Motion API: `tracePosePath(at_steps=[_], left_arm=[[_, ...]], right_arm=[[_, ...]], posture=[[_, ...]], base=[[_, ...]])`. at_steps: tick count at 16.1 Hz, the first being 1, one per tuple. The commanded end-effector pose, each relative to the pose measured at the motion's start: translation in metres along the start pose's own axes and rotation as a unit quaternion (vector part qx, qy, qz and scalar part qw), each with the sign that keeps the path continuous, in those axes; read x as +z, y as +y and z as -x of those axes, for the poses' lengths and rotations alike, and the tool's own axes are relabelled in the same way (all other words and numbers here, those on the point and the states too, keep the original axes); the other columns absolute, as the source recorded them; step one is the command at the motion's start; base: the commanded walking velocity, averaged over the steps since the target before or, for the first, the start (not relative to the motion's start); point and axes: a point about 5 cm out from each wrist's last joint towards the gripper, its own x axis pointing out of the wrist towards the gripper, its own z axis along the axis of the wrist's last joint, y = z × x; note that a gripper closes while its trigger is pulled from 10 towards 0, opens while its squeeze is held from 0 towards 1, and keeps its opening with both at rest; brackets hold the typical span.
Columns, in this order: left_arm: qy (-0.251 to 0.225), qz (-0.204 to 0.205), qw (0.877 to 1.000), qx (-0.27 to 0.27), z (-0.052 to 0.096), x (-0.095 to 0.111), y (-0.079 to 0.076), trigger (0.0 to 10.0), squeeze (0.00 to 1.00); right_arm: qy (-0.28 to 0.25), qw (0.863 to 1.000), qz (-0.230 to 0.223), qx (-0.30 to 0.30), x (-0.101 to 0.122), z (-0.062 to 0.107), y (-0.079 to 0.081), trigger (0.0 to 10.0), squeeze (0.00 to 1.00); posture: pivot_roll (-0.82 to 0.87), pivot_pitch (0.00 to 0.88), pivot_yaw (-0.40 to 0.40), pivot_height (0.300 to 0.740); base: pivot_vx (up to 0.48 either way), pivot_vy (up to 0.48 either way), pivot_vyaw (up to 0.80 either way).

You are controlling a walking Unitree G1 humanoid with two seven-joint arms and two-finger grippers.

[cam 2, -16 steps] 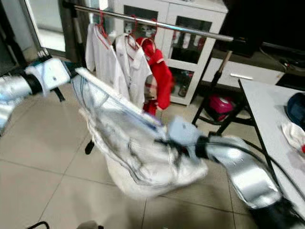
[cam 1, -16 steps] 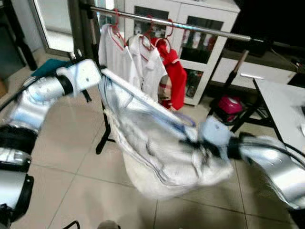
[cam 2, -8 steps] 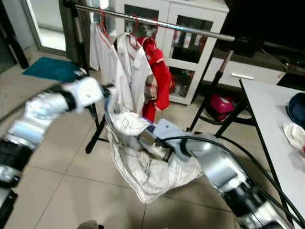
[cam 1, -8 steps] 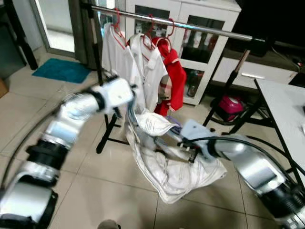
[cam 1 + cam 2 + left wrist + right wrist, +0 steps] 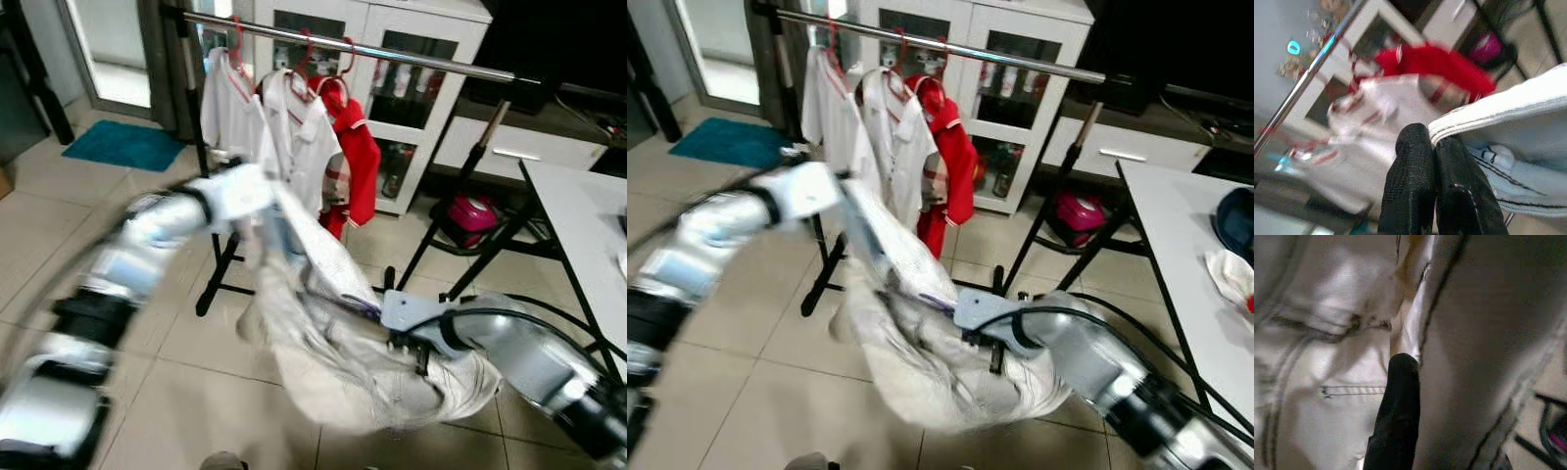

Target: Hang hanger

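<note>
White cloth, a garment, is stretched between both arms. A second ago it was pulled wide; half a second ago it bunched; now it spreads again. At ten o'clock the left hand has its fingers closed on the hem. At four o'clock the right hand is over the cloth; I cannot tell its state. At twelve o'clock the rail carries shirts. Hanging looks some way off.
</note>
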Motion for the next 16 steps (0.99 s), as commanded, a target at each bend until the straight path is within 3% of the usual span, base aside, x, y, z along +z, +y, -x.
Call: tracePosePath(at_steps=[1, 2, 3, 5, 8, 10, 13, 14, 16], left_arm=[[0.001, -0.015, 0.998, 0.056, 0.01, 0.003, 0.028, 0.0, 0.0], [0.031, -0.024, 0.998, 0.056, 0.018, -0.01, 0.031, 0.0, 0.0], [0.059, -0.023, 0.996, 0.06, 0.026, -0.023, 0.033, 0.0, 0.0], [0.109, -0.023, 0.991, 0.069, 0.037, -0.044, 0.036, 0.0, 0.0], [0.135, 0.002, 0.988, 0.073, 0.041, -0.059, 0.034, 0.0, 0.0], [0.122, 0.068, 0.986, 0.097, 0.043, -0.066, 0.034, 0.0, 0.0], [0.083, 0.11, 0.986, 0.094, 0.04, -0.063, 0.031, 0.0, 0.0], [0.049, 0.183, 0.977, 0.097, 0.037, -0.064, 0.024, 0.0, 0.0], [0.025, 0.232, 0.967, 0.104, 0.035, -0.065, 0.019, 0.0, 0.0]], right_arm=[[-0.003, 1.0, -0.008, 0.011, -0.009, 0.006, -0.001, 0.0, 0.0], [-0.077, 0.996, 0.01, 0.03, -0.002, 0.015, 0.0, 0.0, 0.0], [-0.126, 0.991, 0.001, 0.039, 0.002, 0.025, 0.0, 0.0, 0.0], [-0.195, 0.978, -0.02, 0.069, 0.009, 0.046, 0.004, 0.0, 0.0], [-0.25, 0.962, -0.04, 0.102, 0.017, 0.063, 0.008, 0.0, 0.0], [-0.307, 0.943, -0.063, 0.108, 0.019, 0.072, 0.009, 0.0, 0.0], [-0.353, 0.927, -0.097, 0.083, 0.024, 0.078, 0.003, 0.0, 0.0], [-0.407, 0.901, -0.132, 0.072, 0.03, 0.081, -0.001, 0.0, 0.0], [-0.434, 0.885, -0.151, 0.072, 0.032, 0.083, -0.002, 0.0, 0.0]], posture=[[-0.02, 0.0, -0.096, 0.74], [-0.02, 0.0, -0.092, 0.74], [-0.02, 0.0, -0.089, 0.74], [-0.02, 0.0, -0.081, 0.74], [-0.02, 0.0, -0.074, 0.74], [-0.02, 0.0, -0.065, 0.74], [-0.02, 0.0, -0.062, 0.74], [-0.02, 0.0, -0.06, 0.74], [-0.02, 0.0, -0.06, 0.74]], base=[[0.0, 0.0, 0.0], [0.0, 0.0, 0.0], [0.0, 0.0, 0.0], [0.0, 0.0, 0.0], [0.0, 0.0, 0.0], [0.0, 0.0, 0.0], [0.0, 0.0, 0.0], [0.0, 0.0, 0.0], [0.0, 0.0, 0.0]])
